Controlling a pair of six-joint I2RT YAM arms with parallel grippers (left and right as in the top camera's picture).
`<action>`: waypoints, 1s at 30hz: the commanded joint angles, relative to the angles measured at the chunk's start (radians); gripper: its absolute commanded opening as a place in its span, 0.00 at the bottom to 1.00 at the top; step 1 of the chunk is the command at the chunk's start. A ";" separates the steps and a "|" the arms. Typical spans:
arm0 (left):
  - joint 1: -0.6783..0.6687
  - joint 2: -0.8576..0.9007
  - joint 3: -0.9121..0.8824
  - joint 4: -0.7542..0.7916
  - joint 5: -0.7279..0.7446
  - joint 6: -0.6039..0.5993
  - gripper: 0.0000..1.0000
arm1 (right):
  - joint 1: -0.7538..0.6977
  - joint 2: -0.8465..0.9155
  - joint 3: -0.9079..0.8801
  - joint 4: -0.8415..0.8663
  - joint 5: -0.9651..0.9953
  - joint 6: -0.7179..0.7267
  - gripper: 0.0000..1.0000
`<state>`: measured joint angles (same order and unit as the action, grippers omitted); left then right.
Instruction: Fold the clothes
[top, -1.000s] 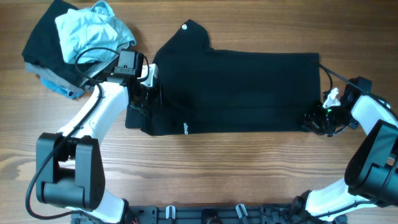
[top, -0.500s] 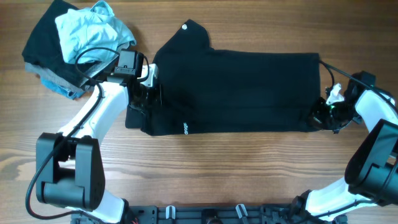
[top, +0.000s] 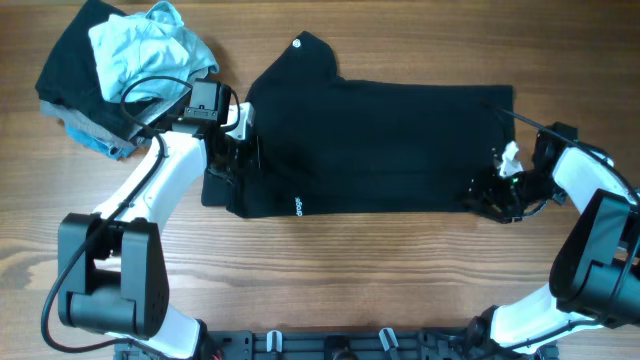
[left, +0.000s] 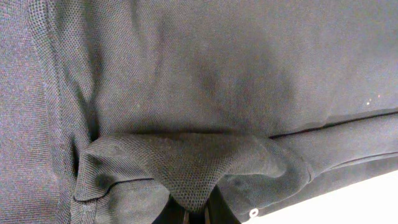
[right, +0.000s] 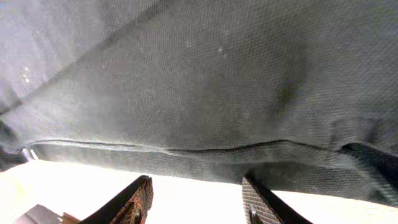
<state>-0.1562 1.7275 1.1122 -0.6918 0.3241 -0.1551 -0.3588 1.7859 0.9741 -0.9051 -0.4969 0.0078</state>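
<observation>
The left gripper (left: 196, 215) was mostly hidden under a pinched fold of the black shirt (left: 217, 74). The fingers (right: 134, 202) of the right gripper (right: 196, 182) were cut by the lower edge. From above, both were visible at the shirt.

the left arm (top: 150, 195) and right arm (top: 580, 175) had white links with black joints. a black cable (top: 150, 85) looped to the left's black wrist box (top: 207, 100). the right hand (right: 196, 180) had dark fingers (right: 134, 202) with cross-hatched faces.
</observation>
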 joint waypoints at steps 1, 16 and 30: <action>0.002 -0.022 0.012 0.000 0.016 -0.010 0.04 | 0.002 -0.003 -0.014 0.005 -0.027 -0.019 0.51; 0.002 -0.022 0.012 -0.004 0.016 -0.010 0.04 | 0.002 -0.004 -0.011 0.157 0.025 0.120 0.04; 0.002 -0.071 0.016 0.141 0.023 -0.010 0.04 | 0.002 -0.004 0.055 0.303 -0.082 0.082 0.04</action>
<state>-0.1562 1.6752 1.1122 -0.5732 0.3321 -0.1558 -0.3588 1.7859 1.0107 -0.6262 -0.5579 0.1005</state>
